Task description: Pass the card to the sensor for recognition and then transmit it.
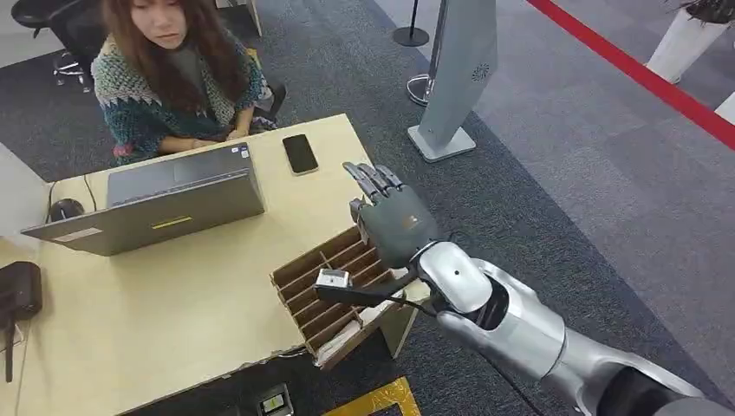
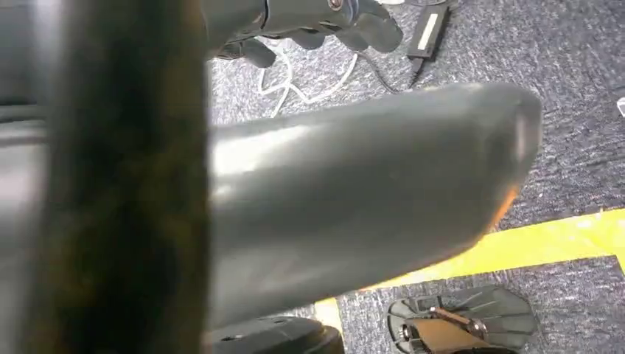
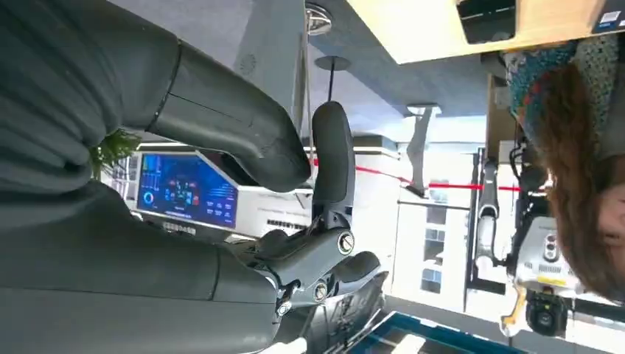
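Observation:
My right hand [image 1: 392, 217] hovers over the table's right edge, just beyond a brown cardboard box with slots [image 1: 303, 299]. Its fingers [image 1: 373, 178] stretch out flat towards the far side, and I see no card in them. In the right wrist view the thumb [image 3: 228, 125] and a straight finger [image 3: 332, 158] stand apart with nothing between them. A small grey and white device [image 1: 332, 278] with a black cable is mounted on my right wrist, above the box. My left hand [image 2: 368, 199] hangs low above the carpet, thumb apart from the dark fingers [image 2: 309, 18], holding nothing.
A person sits behind the pale wooden table [image 1: 173, 303] at a grey laptop [image 1: 165, 204]. A black phone [image 1: 300, 153] lies beyond the box, a mouse [image 1: 65, 208] at far left. A white stand [image 1: 455, 78] rises on the carpet right of the table.

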Action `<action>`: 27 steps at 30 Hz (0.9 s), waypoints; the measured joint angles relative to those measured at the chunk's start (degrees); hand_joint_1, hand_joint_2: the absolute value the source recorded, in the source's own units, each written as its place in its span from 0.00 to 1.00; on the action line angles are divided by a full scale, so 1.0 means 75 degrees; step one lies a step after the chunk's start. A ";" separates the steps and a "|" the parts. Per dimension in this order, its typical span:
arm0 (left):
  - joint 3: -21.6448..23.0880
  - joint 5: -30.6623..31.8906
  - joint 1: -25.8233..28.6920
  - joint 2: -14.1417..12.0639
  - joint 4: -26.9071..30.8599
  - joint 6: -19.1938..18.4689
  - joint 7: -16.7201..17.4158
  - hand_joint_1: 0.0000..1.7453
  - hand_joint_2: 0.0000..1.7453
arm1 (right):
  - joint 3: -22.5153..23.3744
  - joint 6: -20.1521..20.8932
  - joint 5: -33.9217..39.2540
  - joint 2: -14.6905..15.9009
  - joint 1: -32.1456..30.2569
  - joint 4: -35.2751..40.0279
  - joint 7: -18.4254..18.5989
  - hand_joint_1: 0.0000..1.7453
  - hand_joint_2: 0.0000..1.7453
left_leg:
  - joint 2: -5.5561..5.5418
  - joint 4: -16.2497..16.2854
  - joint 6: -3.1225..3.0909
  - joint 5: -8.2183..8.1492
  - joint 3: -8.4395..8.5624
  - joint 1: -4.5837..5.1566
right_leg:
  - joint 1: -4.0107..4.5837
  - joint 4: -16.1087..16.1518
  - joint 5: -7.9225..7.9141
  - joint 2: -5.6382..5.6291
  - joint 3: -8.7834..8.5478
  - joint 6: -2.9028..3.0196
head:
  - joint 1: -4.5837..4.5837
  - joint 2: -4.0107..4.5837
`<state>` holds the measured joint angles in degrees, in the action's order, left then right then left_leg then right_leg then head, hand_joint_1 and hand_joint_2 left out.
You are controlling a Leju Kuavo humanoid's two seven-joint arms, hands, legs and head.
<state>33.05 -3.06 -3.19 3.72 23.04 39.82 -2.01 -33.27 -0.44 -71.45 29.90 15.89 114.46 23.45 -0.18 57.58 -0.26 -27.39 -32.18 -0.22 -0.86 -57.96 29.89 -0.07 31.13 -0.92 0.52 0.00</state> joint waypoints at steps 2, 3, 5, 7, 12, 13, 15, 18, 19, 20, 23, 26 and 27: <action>0.0105 0.0003 -0.0036 -0.0012 0.0000 -0.0064 0.0047 0.00 0.00 | -0.0006 0.0097 0.0132 -0.0003 0.0184 -0.0012 -0.0085 1.00 1.00 | 0.0000 0.0000 0.0000 0.0000 -0.0002 0.0000 | 0.0000 -0.0001 0.0000 0.0000 0.0001 0.0000 | 0.0000 0.0000; 0.0184 0.0006 -0.0076 -0.0015 0.0000 -0.0120 0.0126 0.00 0.00 | -0.0020 0.0207 0.0257 -0.0006 0.0334 -0.0032 -0.0158 1.00 1.00 | 0.0000 -0.0001 0.0000 0.0000 -0.0005 0.0000 | 0.0000 -0.0001 0.0000 0.0000 0.0001 0.0000 | 0.0000 0.0003; 0.0388 0.0035 -0.0189 -0.0038 0.0003 -0.0248 0.0333 0.00 0.00 | -0.0102 0.0464 0.0563 -0.0018 0.0768 -0.0137 -0.0265 1.00 1.00 | 0.0000 -0.0001 0.0000 0.0001 -0.0006 0.0000 | 0.0001 -0.0002 -0.0001 0.0000 0.0001 0.0000 | 0.0000 0.0000; 0.0606 0.0076 -0.0324 -0.0067 0.0035 -0.0367 0.0572 0.00 0.00 | -0.0207 0.0650 0.0956 -0.0061 0.1361 -0.0423 -0.0332 1.00 1.00 | -0.0003 -0.0001 -0.0002 0.0009 -0.0009 0.0000 | 0.0001 -0.0003 -0.0003 0.0004 -0.0001 0.0000 | -0.0003 0.0003; 0.1095 0.0012 -0.0582 -0.0137 0.0096 -0.0463 0.0810 0.00 0.00 | -0.0568 0.0499 0.1704 -0.0329 0.2876 -0.1465 -0.0588 1.00 1.00 | -0.0009 -0.0001 0.0001 0.0024 -0.0018 0.0000 | 0.0002 -0.0008 -0.0010 0.0009 0.0000 -0.0003 | -0.0002 0.0003; 0.1172 -0.0006 -0.0626 -0.0152 0.0116 -0.0463 0.0825 0.00 0.00 | -0.0633 0.0396 0.1804 -0.0406 0.3184 -0.1727 -0.0653 1.00 1.00 | -0.0014 -0.0001 0.0001 0.0025 -0.0018 -0.0001 | 0.0003 -0.0008 -0.0010 0.0011 0.0000 -0.0003 | 0.0000 0.0000; 0.1352 -0.0076 -0.0693 -0.0172 0.0134 -0.0455 0.0842 0.00 0.00 | -0.0805 0.0160 0.2017 -0.0601 0.3744 -0.2373 -0.0740 1.00 1.00 | -0.0036 0.0000 0.0005 0.0028 -0.0022 -0.0002 | 0.0004 -0.0008 -0.0010 0.0031 -0.0002 -0.0003 | -0.0003 0.0003; 0.1600 -0.0160 -0.0741 -0.0219 0.0149 -0.0437 0.0854 0.00 0.00 | -0.1094 -0.0130 0.2304 -0.0951 0.4492 -0.3420 -0.0798 1.00 1.00 | -0.0040 0.0000 0.0005 0.0028 -0.0026 -0.0002 | 0.0005 -0.0009 -0.0010 0.0034 0.0002 -0.0003 | 0.0000 0.0003; 0.1675 -0.0186 -0.0751 -0.0236 0.0149 -0.0429 0.0854 0.00 0.00 | -0.1160 -0.0206 0.2363 -0.1066 0.4681 -0.3706 -0.0798 1.00 1.00 | -0.0043 0.0000 0.0005 0.0028 -0.0026 -0.0003 | 0.0006 -0.0008 -0.0010 0.0036 0.0003 -0.0003 | 0.0000 0.0003; 0.1749 -0.0216 -0.0761 -0.0248 0.0149 -0.0428 0.0854 0.00 0.00 | -0.1242 -0.0277 0.2440 -0.1152 0.4868 -0.3994 -0.0793 1.00 1.00 | -0.0048 0.0000 0.0005 0.0028 -0.0026 -0.0003 | 0.0006 -0.0008 -0.0009 0.0043 0.0003 -0.0002 | -0.0003 0.0000; 0.1946 -0.0309 -0.0783 -0.0291 0.0146 -0.0411 0.0854 0.00 0.00 | -0.1495 -0.0419 0.2637 -0.1422 0.5260 -0.4848 -0.0787 1.00 1.00 | -0.0050 0.0000 0.0005 0.0028 -0.0027 -0.0004 | 0.0007 -0.0008 -0.0007 0.0044 0.0003 0.0001 | 0.0000 0.0003; 0.2069 -0.0408 -0.0797 -0.0312 0.0146 -0.0370 0.0854 0.00 0.00 | -0.1673 -0.0536 0.2774 -0.1629 0.5439 -0.5485 -0.0810 1.00 1.00 | -0.0051 0.0000 0.0005 0.0028 -0.0027 -0.0004 | 0.0007 -0.0007 -0.0006 0.0046 0.0003 0.0001 | 0.0000 0.0003; 0.2116 -0.0449 -0.0798 -0.0321 0.0146 -0.0364 0.0854 0.00 0.00 | -0.1722 -0.0592 0.2821 -0.1696 0.5482 -0.5698 -0.0822 1.00 1.00 | -0.0050 0.0000 0.0005 0.0028 -0.0027 -0.0004 | 0.0007 -0.0007 -0.0006 0.0045 0.0004 0.0001 | -0.0003 0.0003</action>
<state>48.92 -6.43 -9.18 1.31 24.13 37.09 4.39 -46.19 -4.88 -50.29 17.18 57.00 71.73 17.29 -0.56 57.58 -0.22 -27.18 -32.38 -0.25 -0.81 -58.01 29.84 0.27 31.16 -0.91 0.50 0.02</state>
